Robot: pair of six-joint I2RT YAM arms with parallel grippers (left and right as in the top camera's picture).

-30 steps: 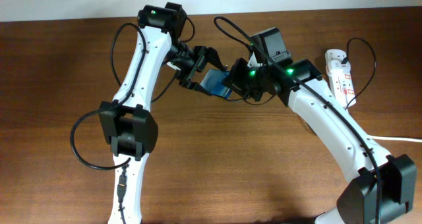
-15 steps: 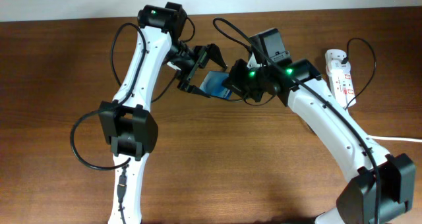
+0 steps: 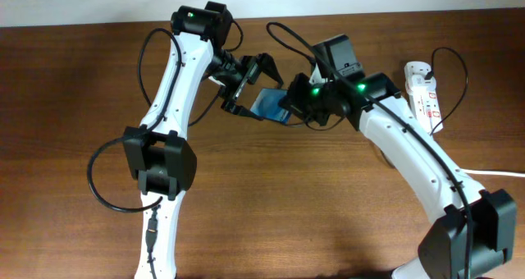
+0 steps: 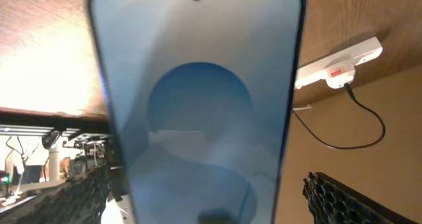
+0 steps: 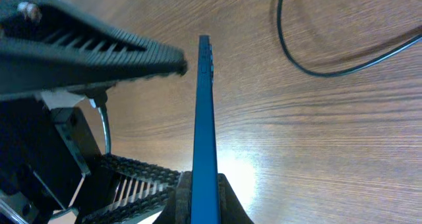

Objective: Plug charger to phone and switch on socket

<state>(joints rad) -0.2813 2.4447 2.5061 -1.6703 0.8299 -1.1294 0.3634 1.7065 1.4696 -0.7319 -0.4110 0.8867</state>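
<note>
The phone [image 3: 269, 105] is held off the table, its blue screen filling the left wrist view [image 4: 198, 105]. My right gripper [image 3: 294, 107] is shut on its lower end; in the right wrist view the phone [image 5: 205, 105] stands edge-on between the pads [image 5: 181, 201]. My left gripper [image 3: 248, 86] is open, its fingers [image 4: 346, 201] spread wide on either side of the phone without touching it. The white socket [image 3: 424, 92] lies at the far right and also shows in the left wrist view [image 4: 339, 60]. The thin black charger cable [image 3: 456, 78] loops from it; its plug tip is hidden.
The socket's thick white cord [image 3: 492, 172] runs off the right edge. A stretch of black cable [image 5: 310, 59] lies on the wood beyond the phone. The table's far edge meets a pale wall [image 3: 82, 0].
My right gripper has kept the phone almost in place. The left fingers have spread a little wider around it.
</note>
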